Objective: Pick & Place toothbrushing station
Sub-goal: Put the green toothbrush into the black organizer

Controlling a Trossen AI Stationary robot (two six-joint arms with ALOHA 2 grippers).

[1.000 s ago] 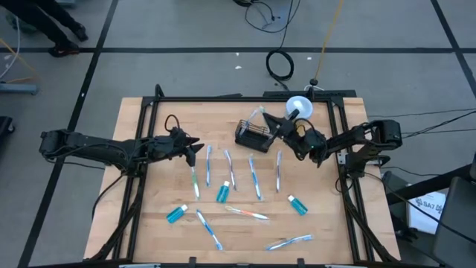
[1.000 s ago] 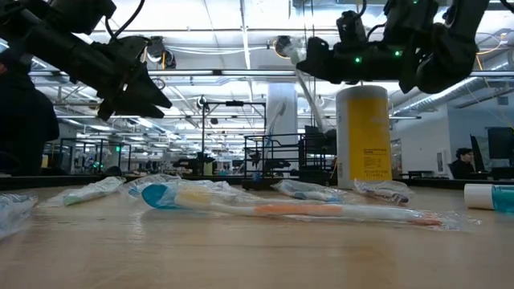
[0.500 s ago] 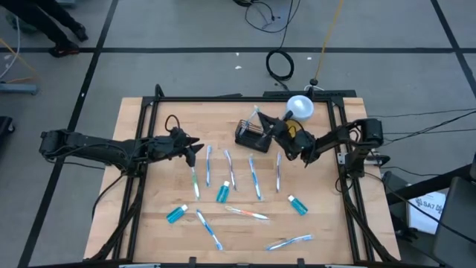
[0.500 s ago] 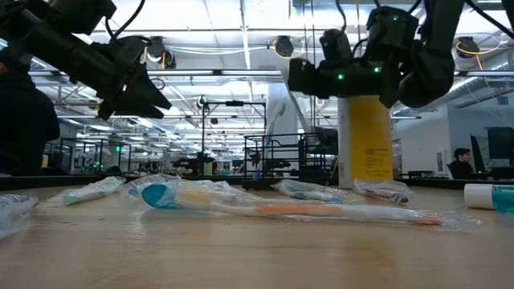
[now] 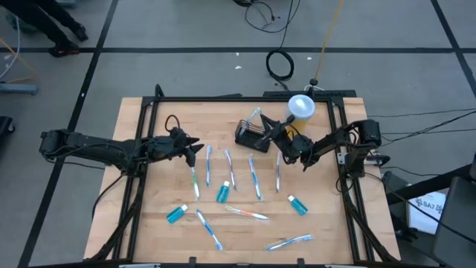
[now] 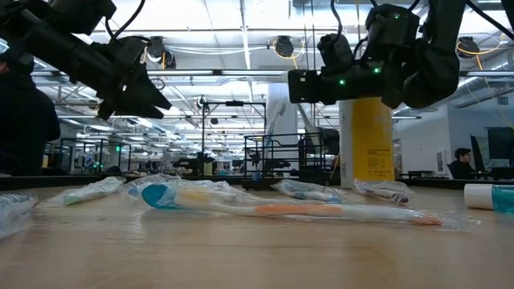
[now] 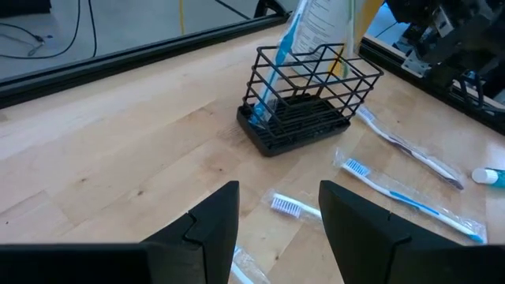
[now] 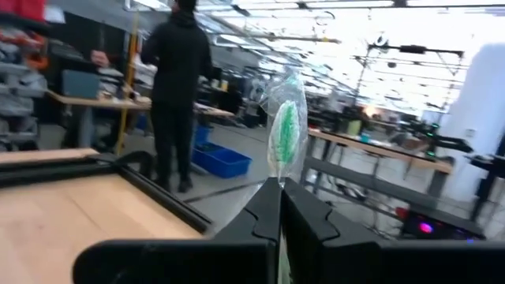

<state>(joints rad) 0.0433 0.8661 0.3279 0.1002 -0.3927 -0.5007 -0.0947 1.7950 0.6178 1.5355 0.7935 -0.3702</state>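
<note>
The toothbrushing station, a black wire basket [image 5: 251, 135] [image 7: 304, 95], stands at the table's far middle. A blue wrapped toothbrush [image 7: 278, 71] leans inside it. My right gripper [image 5: 272, 132] [image 6: 292, 85] hangs just right of the basket, above the table, shut on a clear-wrapped toothbrush with green bristles [image 8: 284, 130]. My left gripper [image 5: 195, 150] [image 7: 279, 211] waits open at the left, above the loose toothbrushes, touching nothing. My right gripper pinches the wrapped toothbrush between its two shut fingers [image 8: 268, 207], just below the green-bristled head [image 8: 278, 175]. The head sticks out past the fingertips, tilted upward. The toothbrush is lifted clear of the table and the basket.
A tall yellow cup with a white lid [image 5: 300, 106] [image 6: 372, 140] stands right of the basket. Several wrapped toothbrushes [image 5: 254, 177] and three blue tubes [image 5: 176, 214] lie across the middle and near part of the table. A person [image 8: 180, 87] stands beyond the table.
My right gripper has sunk and gone toward the table's left, to the basket, with the toothbrush, rolling a little. It no longer covers the cup's lid in the high view.
</note>
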